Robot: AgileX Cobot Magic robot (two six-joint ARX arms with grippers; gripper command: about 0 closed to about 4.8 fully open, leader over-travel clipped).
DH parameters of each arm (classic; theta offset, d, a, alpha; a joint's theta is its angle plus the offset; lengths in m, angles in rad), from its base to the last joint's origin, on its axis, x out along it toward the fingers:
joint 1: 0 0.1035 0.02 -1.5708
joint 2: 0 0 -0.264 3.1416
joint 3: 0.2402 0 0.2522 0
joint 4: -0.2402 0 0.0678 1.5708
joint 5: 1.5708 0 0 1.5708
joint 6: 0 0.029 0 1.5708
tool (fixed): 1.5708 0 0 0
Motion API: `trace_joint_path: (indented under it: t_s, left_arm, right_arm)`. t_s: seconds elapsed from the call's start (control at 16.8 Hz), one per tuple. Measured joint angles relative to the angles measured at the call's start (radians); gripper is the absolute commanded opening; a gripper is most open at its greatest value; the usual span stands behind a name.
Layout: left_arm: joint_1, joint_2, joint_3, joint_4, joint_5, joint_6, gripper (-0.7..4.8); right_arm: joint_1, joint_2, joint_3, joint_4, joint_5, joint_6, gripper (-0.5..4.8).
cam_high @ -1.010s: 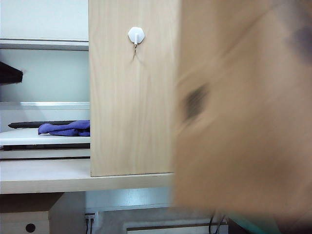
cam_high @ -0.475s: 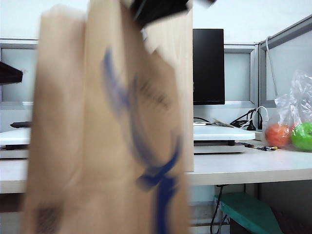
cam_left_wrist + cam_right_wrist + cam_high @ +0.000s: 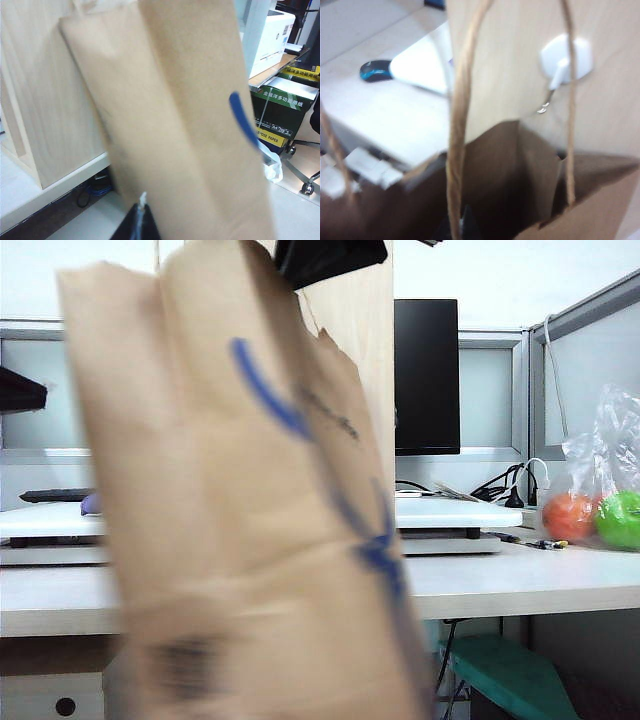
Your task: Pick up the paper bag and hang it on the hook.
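The right jaws (image 3: 330,258), a dark shape at the top of the exterior view, are clamped shut on the paper bag (image 3: 240,530), apparently at its handles. A second ago the bag was a brown blur on the right of that view and the hook on the wooden board (image 3: 362,350) was bare; now the bag hangs in front of the board and covers it. In the right wrist view one handle loop (image 3: 568,100) hangs just in front of the white hook (image 3: 566,62) but is not yet over its prong, so the hanging step seems close. The left jaws (image 3: 135,227) are only a dark sliver and are shut on nothing. Boxes (image 3: 281,112) read "PAPER"; the bag's print is blurred.
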Motion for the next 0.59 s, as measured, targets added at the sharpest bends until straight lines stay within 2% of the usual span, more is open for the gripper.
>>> trace_joint_path:
  t_s: [0.12,0.24,0.59]
  left_arm:
    - [0.0,0.0,0.0,0.0,0.0,0.0,-0.06]
    - [0.0,0.0,0.0,0.0,0.0,0.0,-0.06]
    - [0.0,0.0,0.0,0.0,0.0,0.0,-0.05]
  right_arm:
    - [-0.003,0.002,0.0,-0.007,0.051,0.0,-0.06]
    - [0.001,0.002,0.0,-0.01,0.055,0.002,-0.06]
    - [0.074,-0.114,0.0,-0.257,0.1,0.031,-0.06]
